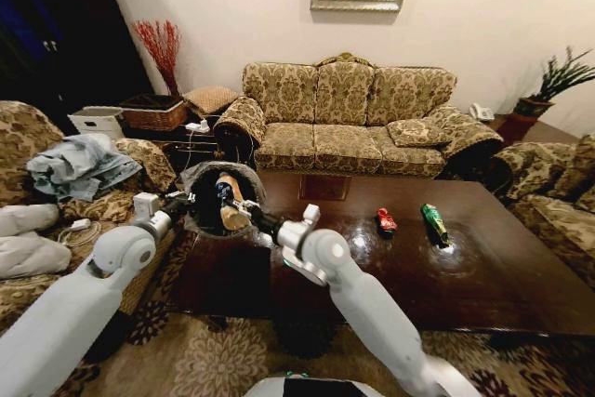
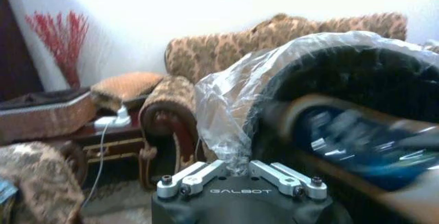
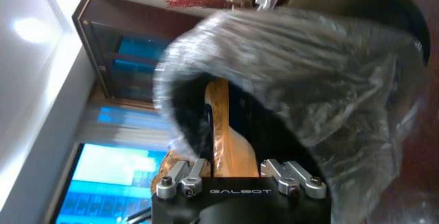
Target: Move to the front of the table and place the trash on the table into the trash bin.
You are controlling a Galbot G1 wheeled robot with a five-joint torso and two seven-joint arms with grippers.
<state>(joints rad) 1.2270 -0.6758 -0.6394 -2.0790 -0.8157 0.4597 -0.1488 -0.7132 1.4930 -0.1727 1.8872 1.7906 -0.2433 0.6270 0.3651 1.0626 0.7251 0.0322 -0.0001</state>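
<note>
Left gripper (image 1: pixel 178 204) is raised at the table's near-left corner, fingers (image 2: pixel 184 179) pinched narrow on the crinkled clear liner at the rim of the trash bin (image 1: pixel 200 178). The bin is round, black and tipped so that its mouth faces the robot; its liner is shiny and wrinkled.

Right gripper (image 1: pixel 244 215) reaches into the bin's mouth, its claw opening to let go of the tan bottle-shaped piece (image 1: pixel 231 204). That piece is smooth and glossy, with a blue patch on its side; most of it lies inside the bin opening. In the right wrist view the piece (image 3: pixel 223 131) runs lengthwise between the fingers (image 3: pixel 186 175).

The table (image 1: pixel 521 276) is dark brown wood, highly polished, showing light reflections. A square inlay (image 1: pixel 324 187) sits toward its far edge.

Trash count on the tabletop: two items. One red piece (image 1: pixel 386 221), small and lying flat, is right of centre. One green bottle (image 1: pixel 433 223), cylindrical and on its side, lies just right of the red piece and apart from it.
</note>
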